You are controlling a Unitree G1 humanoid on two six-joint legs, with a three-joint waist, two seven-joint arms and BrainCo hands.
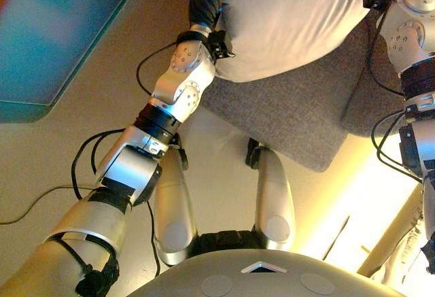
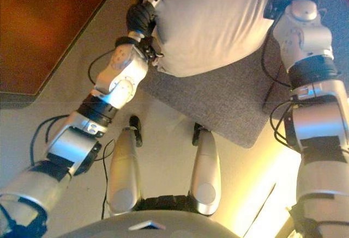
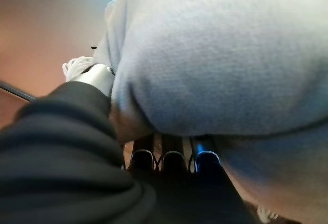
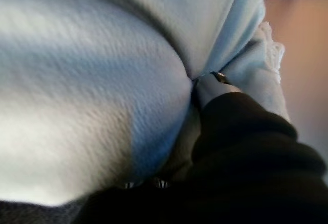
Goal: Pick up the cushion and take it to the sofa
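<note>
Cushion, big, soft, pale grey (image 2: pixel 212 20), sits squeezed between left hand (image 2: pixel 143 16) and right hand (image 4: pixel 241 147), both gripping; it may slip onto the grey sofa (image 2: pixel 218 102).

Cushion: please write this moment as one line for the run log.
phase: carrying | cushion: light grey, held between both hands, above grey sofa | left hand: pressed on cushion side | right hand: pressed on opposite side | sofa: grey, under the cushion

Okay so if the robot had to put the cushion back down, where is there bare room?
The grey sofa is bare below the cushion, between the arms. Bare floor runs beside the sofa on the robot's left. The cushion's flanks are crowded: left hand and right hand grip it.
</note>
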